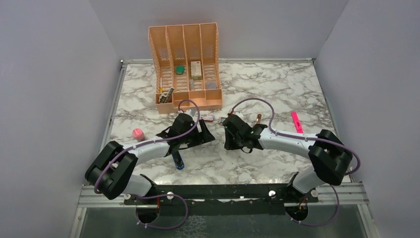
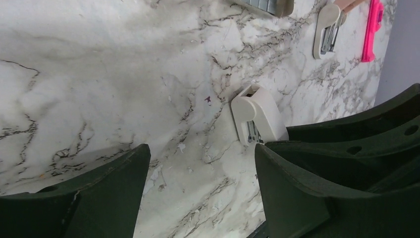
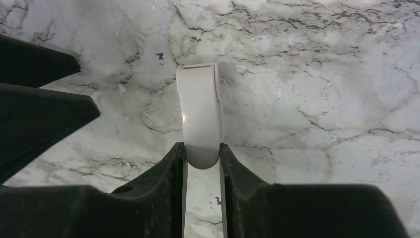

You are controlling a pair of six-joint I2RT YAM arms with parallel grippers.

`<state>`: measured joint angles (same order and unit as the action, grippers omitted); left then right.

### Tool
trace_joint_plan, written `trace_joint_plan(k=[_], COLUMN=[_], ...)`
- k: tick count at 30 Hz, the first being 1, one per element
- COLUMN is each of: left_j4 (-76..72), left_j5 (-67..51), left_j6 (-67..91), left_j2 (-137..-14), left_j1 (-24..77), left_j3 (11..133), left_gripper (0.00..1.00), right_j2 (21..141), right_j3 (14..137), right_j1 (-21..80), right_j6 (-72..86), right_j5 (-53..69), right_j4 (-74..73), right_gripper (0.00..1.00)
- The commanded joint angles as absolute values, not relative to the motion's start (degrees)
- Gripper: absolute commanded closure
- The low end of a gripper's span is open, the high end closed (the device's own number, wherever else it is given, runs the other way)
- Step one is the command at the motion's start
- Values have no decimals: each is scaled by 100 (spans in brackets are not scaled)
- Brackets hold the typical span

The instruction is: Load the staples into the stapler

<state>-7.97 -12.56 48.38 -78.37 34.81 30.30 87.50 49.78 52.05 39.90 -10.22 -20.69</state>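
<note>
I'm working over a glossy, grey-veined marble table (image 1: 277, 84), with a peach lattice-walled organizer (image 1: 184, 37) standing beyond both hands. My left gripper (image 2: 200, 151) has its dark matte fingers spread wide over bare marble, holding nothing. My right gripper (image 3: 201, 147) is clamped on the rounded end of a smooth white plastic piece (image 3: 200, 109). Only the left wrist view shows metal inside that piece, which sits just right of the left hand. Only the overhead view gives me the stapler (image 1: 179, 162): slim and blue, lying behind the left hand, partly under its forearm. The flat pink marker (image 1: 296, 121) lies off to the right of the right hand. The staples (image 1: 207, 117), in their red-and-white sleeve, sit just beyond the left hand, toward the organizer.
</note>
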Motion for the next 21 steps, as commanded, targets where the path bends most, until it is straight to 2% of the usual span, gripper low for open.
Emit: trace_joint_plan(k=[1, 7, 9, 13, 21], left_j4=[-1551, -2285, -2302, -2439, -2802], left_j5=[-1372, -1134, -1060, -974, -1304], left_j6=[4992, 5566, 5534, 5551, 5587], left_j2=[-7818, -8356, -8493, -8566, -9004], left_j1=[3695, 4276, 4380, 4444, 4465], left_j3=[2752, 2777, 2819, 2755, 2855], left_gripper=[26, 49, 53, 57, 59], right_j2=[8513, 8450, 8371, 8273, 8300], right_j3=[5069, 4556, 4374, 4206, 3951], right_j1=[5096, 4566, 4413, 4266, 4116], right_j6=[4189, 4532, 4646, 4713, 4973], right_j5=[-463, 495, 743, 943, 1437], right_j4=[-1751, -1102, -919, -799, -446], right_gripper=[78, 79, 80, 80, 79])
